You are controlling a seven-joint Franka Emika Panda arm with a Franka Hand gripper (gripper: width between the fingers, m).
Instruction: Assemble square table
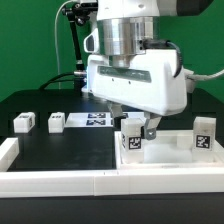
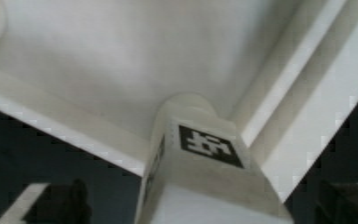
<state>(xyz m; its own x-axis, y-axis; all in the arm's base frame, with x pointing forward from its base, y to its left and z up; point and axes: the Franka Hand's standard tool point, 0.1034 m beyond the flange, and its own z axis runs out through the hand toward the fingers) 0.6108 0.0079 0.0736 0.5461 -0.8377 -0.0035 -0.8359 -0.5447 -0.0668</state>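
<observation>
The white square slab point(image 1: 172, 150) lies at the exterior view's right, and its rim and inside fill the wrist view point(image 2: 87, 60). One tagged white leg point(image 1: 133, 141) stands upright at the slab's left corner and shows close up in the wrist view point(image 2: 208, 150). My gripper point(image 1: 136, 126) is straight above this leg with a finger on each side. In the wrist view, dark table shows between the leg and one finger point(image 2: 62, 202), so the jaws look open. A second leg point(image 1: 204, 133) stands on the slab's right side. Two more legs point(image 1: 23, 122) point(image 1: 55, 122) lie on the table at the left.
The marker board point(image 1: 95, 120) lies behind the gripper, partly hidden by it. White border rails run along the front point(image 1: 100, 182) and the left side point(image 1: 8, 152) of the black table.
</observation>
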